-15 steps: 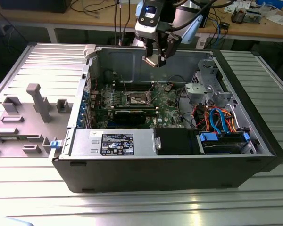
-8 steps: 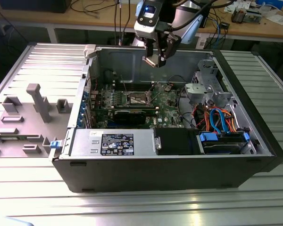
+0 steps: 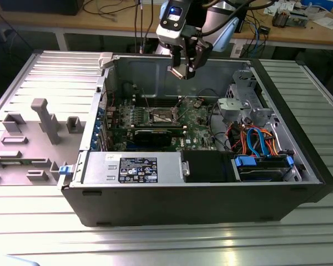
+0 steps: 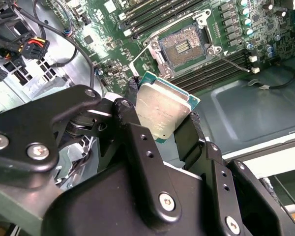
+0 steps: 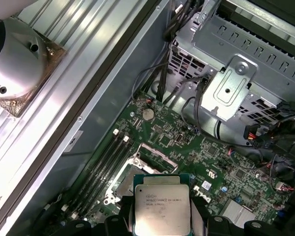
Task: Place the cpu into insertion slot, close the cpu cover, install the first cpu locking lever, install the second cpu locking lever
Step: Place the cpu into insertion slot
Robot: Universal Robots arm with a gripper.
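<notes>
My gripper hangs over the open computer case, above the green board's far side. It is shut on the cpu, a flat silver-topped square chip with a green rim, pinched by its edges between the two black fingers. In the first wrist view the cpu is held level above the board. The insertion slot lies bare below it, its dark pin field showing inside a metal rim. In the first wrist view the cpu cover stands raised at the slot's far edge. A thin lever rod sticks out beside the slot. In the exterior view the slot sits below and to the left of the gripper.
Long black memory slots flank the socket. A metal drive cage and bundles of cables fill the case toward the exterior view's right. A power supply lines the near wall. A grey fixture plate lies outside at the exterior view's left.
</notes>
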